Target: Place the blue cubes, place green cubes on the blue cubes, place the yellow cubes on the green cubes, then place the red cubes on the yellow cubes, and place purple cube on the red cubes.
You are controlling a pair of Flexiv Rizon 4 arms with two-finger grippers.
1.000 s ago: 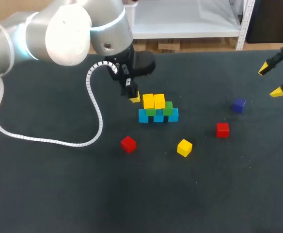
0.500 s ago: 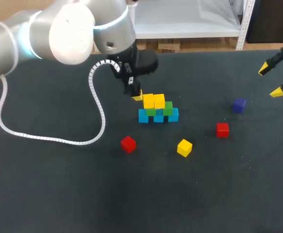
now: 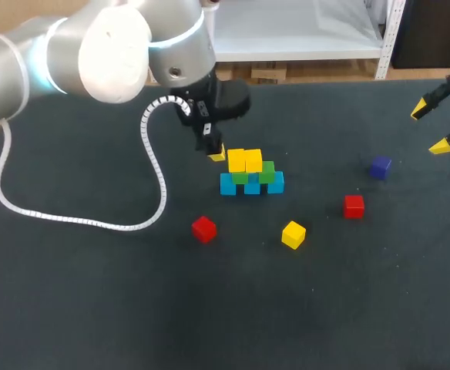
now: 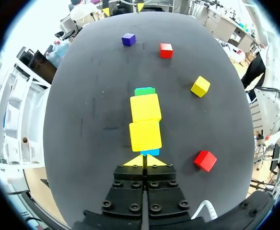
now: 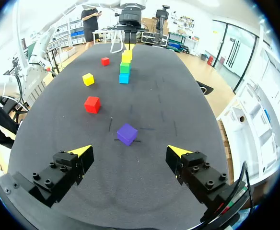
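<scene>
A stack stands mid-table: three blue cubes [image 3: 252, 186] in a row, two green cubes [image 3: 266, 171] on them, two yellow cubes [image 3: 245, 160] on top. My left gripper [image 3: 216, 154] is shut and empty, its tips right beside the stack's left end. In the left wrist view the shut gripper [image 4: 145, 161] sits just before the yellow cubes [image 4: 145, 135]. Loose on the table are a yellow cube [image 3: 293, 234], two red cubes [image 3: 203, 229] [image 3: 354, 206] and a purple cube [image 3: 379, 167]. My right gripper [image 3: 431, 128] hangs open at the far right; the purple cube [image 5: 127, 133] lies ahead of the right gripper [image 5: 130, 151].
The left arm's white coiled cable [image 3: 156, 185] loops over the dark table [image 3: 94, 308] to the left of the stack. Open table surface lies in front of the loose cubes, toward the near edge.
My left gripper has edged slightly right, closer to the stack's left end. The cubes and the right arm have not moved.
</scene>
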